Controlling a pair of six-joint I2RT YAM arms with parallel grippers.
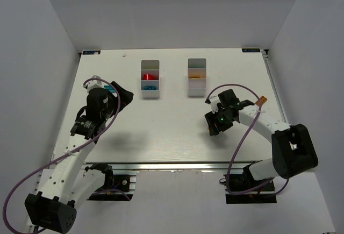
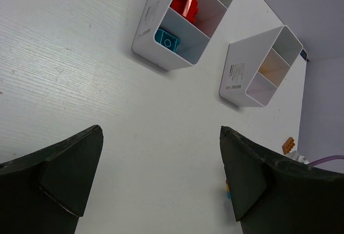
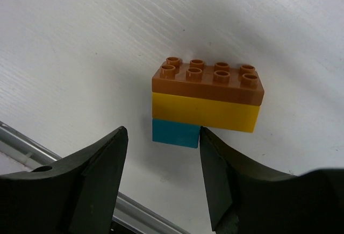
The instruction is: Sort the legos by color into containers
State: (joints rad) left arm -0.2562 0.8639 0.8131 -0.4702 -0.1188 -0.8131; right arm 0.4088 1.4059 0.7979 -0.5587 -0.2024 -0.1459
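Right end effector (image 3: 162,136) agape at three-brick stack (image 3: 207,98)

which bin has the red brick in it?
The left bin: red brick in its middle compartment, blue brick in the near one. The right bin shows only an orange piece.

The left arm (image 1: 64,169) and right arm (image 1: 262,122) are each built of white boxy links and bulky black joint housings, with a looping purple cable (image 1: 16,196), black base brackets (image 1: 115,183) just below the silver aluminium rail (image 1: 161,165), a small green light (image 1: 221,119) above that rail, and matte black wedge-shaped fingers (image 2: 64,175).
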